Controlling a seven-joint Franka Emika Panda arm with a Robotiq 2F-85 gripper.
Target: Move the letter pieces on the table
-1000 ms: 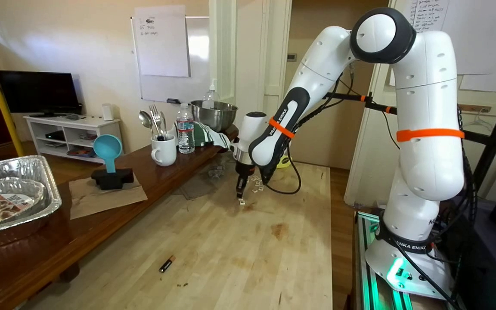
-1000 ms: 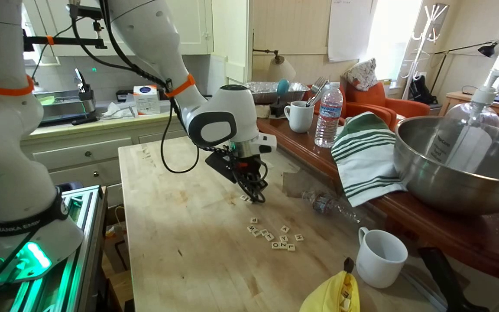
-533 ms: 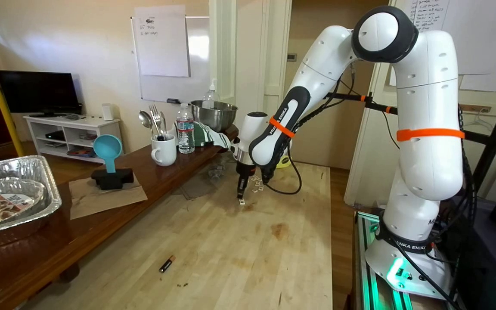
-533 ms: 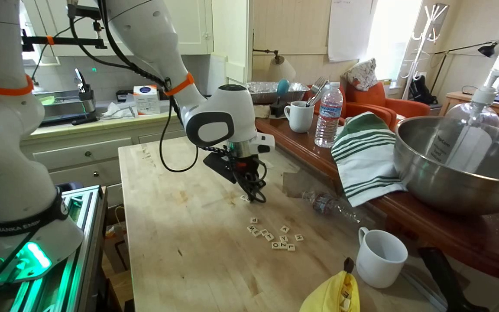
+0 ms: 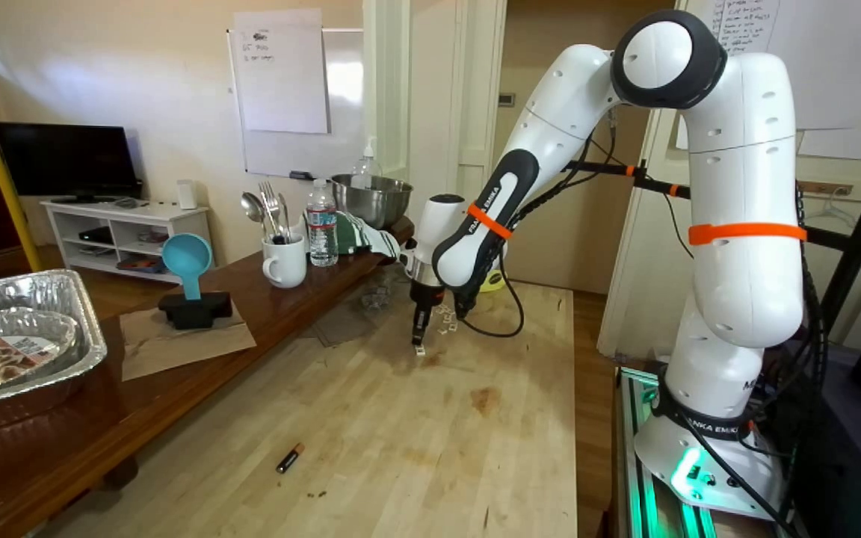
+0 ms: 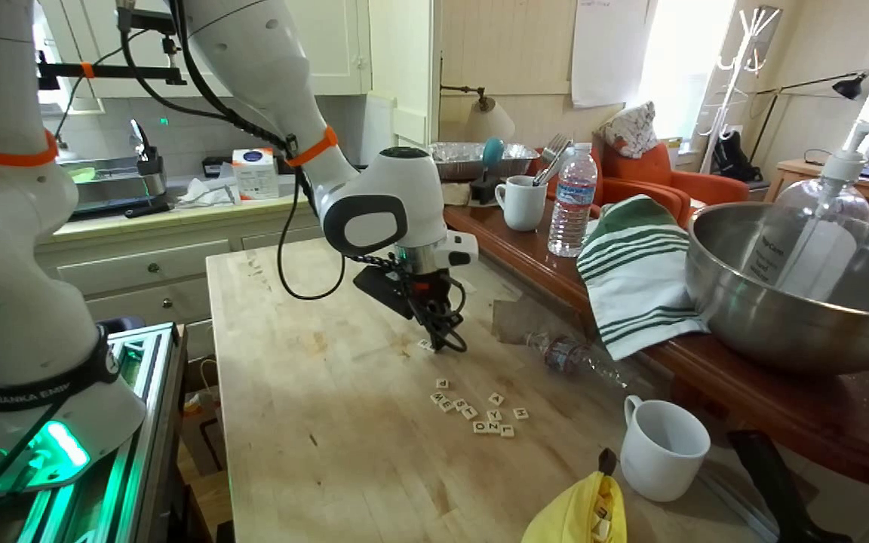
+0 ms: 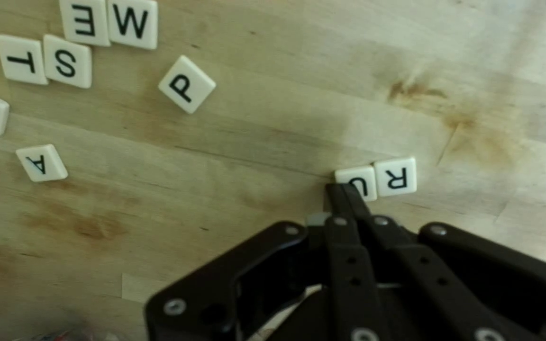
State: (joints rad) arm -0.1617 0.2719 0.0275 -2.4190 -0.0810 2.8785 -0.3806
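Small cream letter pieces lie flat on the pale wooden table [image 5: 475, 448]. In the wrist view, piece U [image 7: 350, 173] and piece R [image 7: 395, 176] sit side by side. My gripper [image 7: 343, 187] is shut, its fingertips pressed together over part of U and hiding some of that letter; whether they touch it I cannot tell. Nothing is between them. Farther off are P [image 7: 187, 84], A [image 7: 41, 163], S [image 7: 68, 61], T [image 7: 22, 59] and E [image 7: 85, 21]. In an exterior view several more pieces, such as H [image 6: 520, 413], form a loose cluster nearer the camera.
A battery [image 5: 290, 458] lies on the table. Nearer the camera than the letter cluster are a yellow pouch [image 6: 578, 509], a white mug [image 6: 663, 452] and a black handle [image 6: 778, 486]. A plastic bottle [image 6: 564, 354] lies beside the raised brown counter [image 5: 258, 321], which carries a steel bowl [image 6: 796, 309].
My gripper has shifted only slightly at the U and R pieces, low over the table, and stays shut. The other letter pieces have not moved.
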